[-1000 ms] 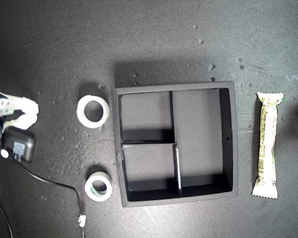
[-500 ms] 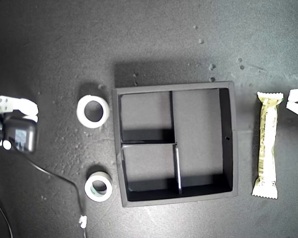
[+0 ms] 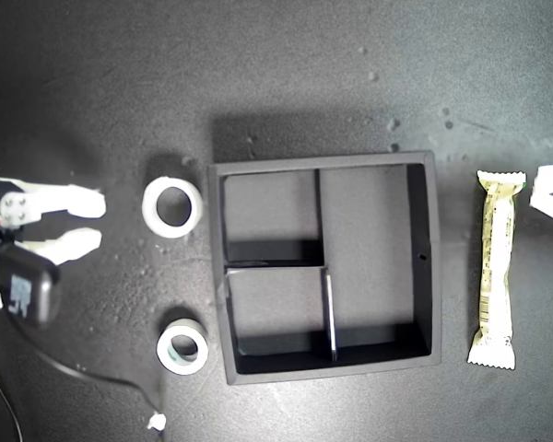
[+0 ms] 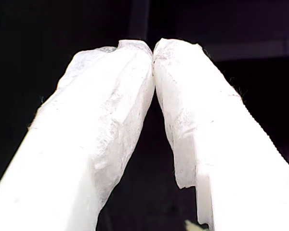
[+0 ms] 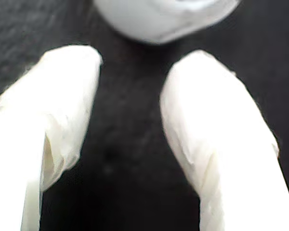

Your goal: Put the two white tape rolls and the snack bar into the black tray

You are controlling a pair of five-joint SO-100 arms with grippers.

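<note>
We see a dark, matte desk (image 3: 286, 74) filling the exterior view, its surface flecked with small pale specks and crumbs (image 3: 393, 123), thickest toward that view's upper right. A black cable (image 3: 83, 378) curves across the desk near the exterior view's lower left, running on past a small white tag fixed to it. The desk also shows dark in both wrist views.

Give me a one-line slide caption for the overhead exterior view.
Empty black tray at centre, two white tape rolls on its left, snack bar on its right, my second gripper open beside the upper roll.
</note>
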